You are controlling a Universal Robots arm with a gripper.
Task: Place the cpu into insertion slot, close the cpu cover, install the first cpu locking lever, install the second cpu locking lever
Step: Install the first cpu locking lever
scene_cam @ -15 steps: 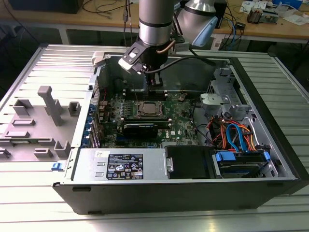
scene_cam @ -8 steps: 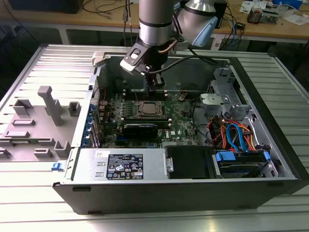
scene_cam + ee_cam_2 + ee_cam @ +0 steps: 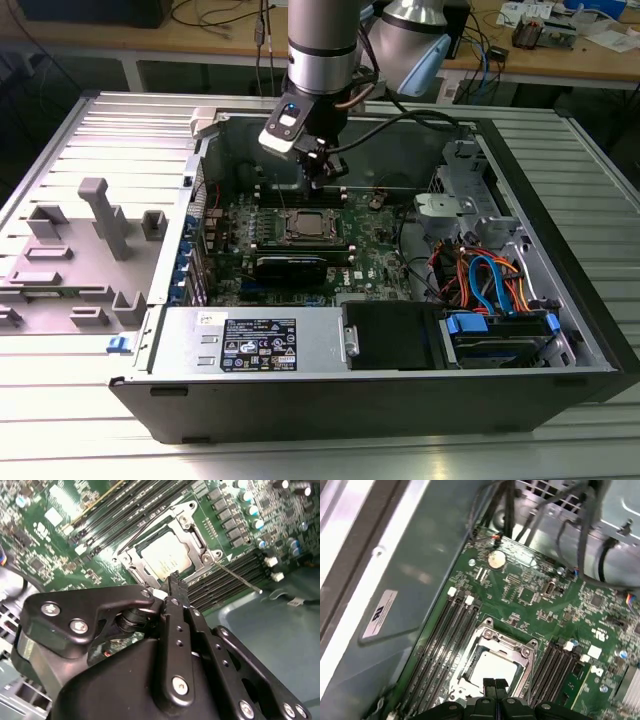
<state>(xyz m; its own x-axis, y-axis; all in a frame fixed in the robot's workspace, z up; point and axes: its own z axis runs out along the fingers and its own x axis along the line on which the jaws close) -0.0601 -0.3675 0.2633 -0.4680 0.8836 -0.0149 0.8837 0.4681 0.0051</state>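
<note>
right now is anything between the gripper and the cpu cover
Nothing visible does. The gripper hangs at the edge of the cpu cover, with the cpu seated under it; memory slots lie off to both sides.

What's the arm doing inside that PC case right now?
The robot arm's pincer, shut and empty, is poised right at the edge of the cpu cover. The cover looks closed over the seated cpu. One thin locking lever juts out sideways from a cover corner, apparently unlatched.
</note>
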